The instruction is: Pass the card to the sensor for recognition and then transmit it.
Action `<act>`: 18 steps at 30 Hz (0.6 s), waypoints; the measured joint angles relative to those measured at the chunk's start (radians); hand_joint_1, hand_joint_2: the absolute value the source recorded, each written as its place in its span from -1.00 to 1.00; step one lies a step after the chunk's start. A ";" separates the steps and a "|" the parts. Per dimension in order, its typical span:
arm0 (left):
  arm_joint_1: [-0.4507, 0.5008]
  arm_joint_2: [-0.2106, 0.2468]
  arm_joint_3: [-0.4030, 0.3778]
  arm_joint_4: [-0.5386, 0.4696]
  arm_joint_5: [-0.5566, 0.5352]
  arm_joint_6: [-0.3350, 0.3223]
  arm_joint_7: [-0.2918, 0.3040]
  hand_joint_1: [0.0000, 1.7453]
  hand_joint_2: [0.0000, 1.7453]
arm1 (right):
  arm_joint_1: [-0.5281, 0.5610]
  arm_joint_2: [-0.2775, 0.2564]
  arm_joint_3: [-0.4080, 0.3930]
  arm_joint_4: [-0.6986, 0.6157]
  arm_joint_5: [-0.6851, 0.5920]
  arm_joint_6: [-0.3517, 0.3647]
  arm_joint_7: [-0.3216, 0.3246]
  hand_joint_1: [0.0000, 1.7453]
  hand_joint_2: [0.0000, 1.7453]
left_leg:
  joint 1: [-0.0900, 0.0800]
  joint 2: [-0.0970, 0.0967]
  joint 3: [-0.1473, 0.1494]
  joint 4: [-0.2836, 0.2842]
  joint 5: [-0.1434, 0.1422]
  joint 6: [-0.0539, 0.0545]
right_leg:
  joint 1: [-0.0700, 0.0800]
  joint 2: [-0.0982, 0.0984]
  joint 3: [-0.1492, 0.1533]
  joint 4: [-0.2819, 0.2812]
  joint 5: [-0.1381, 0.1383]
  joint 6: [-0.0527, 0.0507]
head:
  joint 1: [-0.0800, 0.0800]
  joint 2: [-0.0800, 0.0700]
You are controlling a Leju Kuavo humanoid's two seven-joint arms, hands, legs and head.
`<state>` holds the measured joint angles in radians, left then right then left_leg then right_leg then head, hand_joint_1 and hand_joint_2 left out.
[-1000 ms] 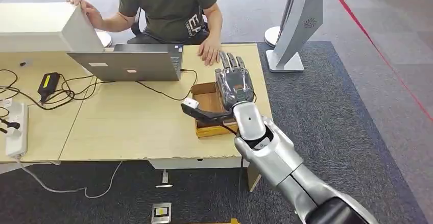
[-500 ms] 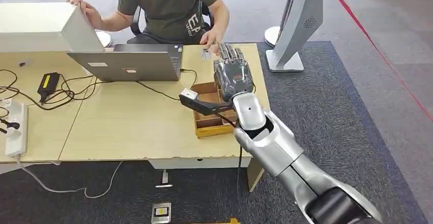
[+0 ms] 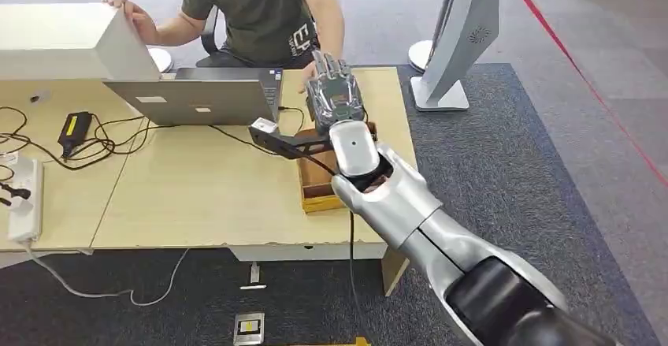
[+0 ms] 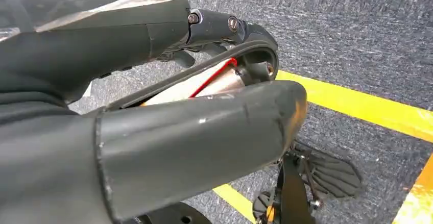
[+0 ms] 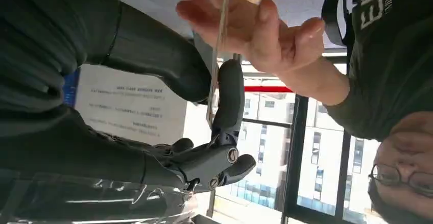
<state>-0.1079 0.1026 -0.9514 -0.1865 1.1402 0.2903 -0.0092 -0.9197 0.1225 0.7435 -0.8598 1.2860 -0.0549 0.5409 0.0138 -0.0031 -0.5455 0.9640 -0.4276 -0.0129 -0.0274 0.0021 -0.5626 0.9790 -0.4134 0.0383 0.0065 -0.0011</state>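
Over the wooden counter (image 3: 197, 196), beyond the open box (image 3: 315, 184), I see the right hand (image 3: 335, 98) pinching the card (image 5: 218, 55) edge-on between thumb and finger, with a person's hand (image 5: 245, 22) touching it.

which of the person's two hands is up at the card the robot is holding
The person's hand raised in front of the robot's right hand, its fingers around the card. Their other hand rests on the white box across the desk.
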 joint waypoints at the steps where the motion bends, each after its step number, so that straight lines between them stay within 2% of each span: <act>1: 0.001 0.000 0.000 0.000 0.000 0.000 0.000 -1.00 -1.00 | 0.000 0.002 0.002 0.004 0.000 0.000 0.000 1.00 1.00 | 0.000 0.000 0.000 0.000 0.000 0.000 | 0.000 0.000 0.000 0.000 0.000 0.000 | 0.000 0.000; 14: 0.002 0.000 0.002 0.000 0.020 0.006 -0.026 -1.00 -1.00 | -0.002 0.019 0.029 0.042 0.024 0.048 0.072 1.00 1.00 | 0.000 0.000 0.000 0.000 0.000 0.000 | 0.000 0.000 0.000 0.000 0.000 0.000 | 0.000 0.000; 18: 0.002 0.000 0.003 0.000 0.033 0.005 -0.025 -1.00 -1.00 | -0.001 0.019 0.035 0.041 0.027 0.084 0.092 1.00 1.00 | 0.000 0.000 0.000 0.000 0.000 0.000 | 0.000 0.000 0.000 0.000 0.000 0.000 | 0.000 0.000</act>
<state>-0.1058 0.1026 -0.9484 -0.1865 1.1734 0.2952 -0.0340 -0.9209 0.1411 0.7790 -0.8186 1.3134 0.0288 0.6332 0.0139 -0.0030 -0.5452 0.9640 -0.4276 -0.0129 -0.0273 0.0021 -0.5627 0.9791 -0.4134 0.0382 0.0061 -0.0015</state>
